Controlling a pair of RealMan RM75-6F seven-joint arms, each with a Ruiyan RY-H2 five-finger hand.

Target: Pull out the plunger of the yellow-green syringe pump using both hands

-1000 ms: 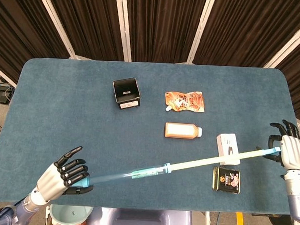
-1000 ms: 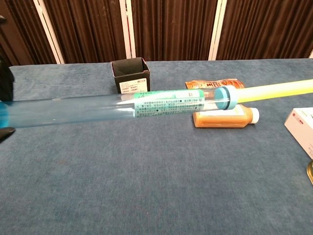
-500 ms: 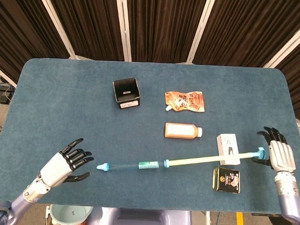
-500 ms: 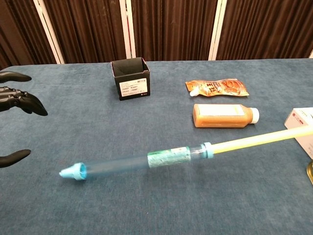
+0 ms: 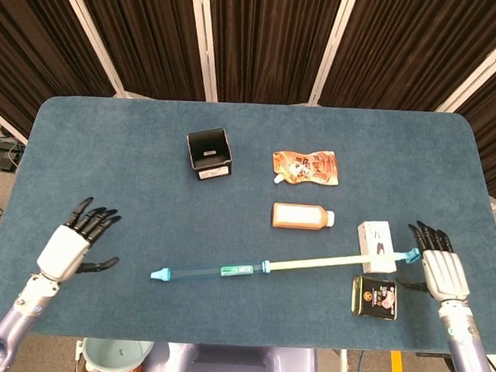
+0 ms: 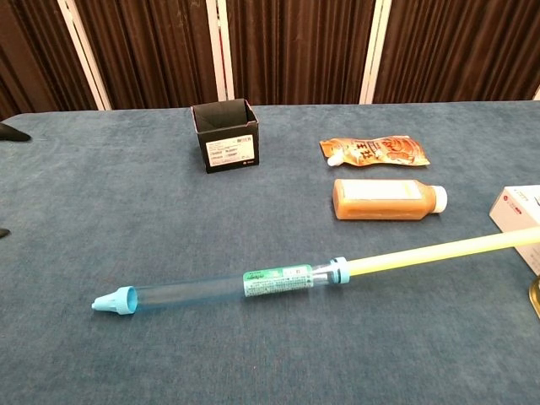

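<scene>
- Near table edge, left hand (image 5: 64,250) spread wide and holding nothing, well apart from the syringe pump's tip.
- At the opposite near corner, right hand (image 5: 440,274) likewise splayed with fingers (image 5: 424,236) apart, gripping nothing, just beside the plunger's far end.
- Between the two hands, yellow-green syringe pump (image 5: 213,271) lying flat on the blue table (image 5: 109,172), clear barrel capped by a blue tip (image 6: 114,300) pointing toward the left hand.
- Drawn far out of the barrel, pale yellow plunger (image 5: 319,261) stretching rightward, its end crossing over a white box (image 5: 376,244).
- Just beside the right hand, dark gold-trimmed tin (image 5: 373,297) lying flat below the plunger rod.
- Farther back, orange bottle (image 6: 388,199) with white cap resting on its side.
- Beyond the bottle, orange snack pouch (image 6: 374,151) lying flat.
- Left of the pouch, open black box (image 6: 225,135) standing upright with a white label on its front.
- At the rear, dark curtains with pale diagonal frames (image 5: 209,44) behind the table.
</scene>
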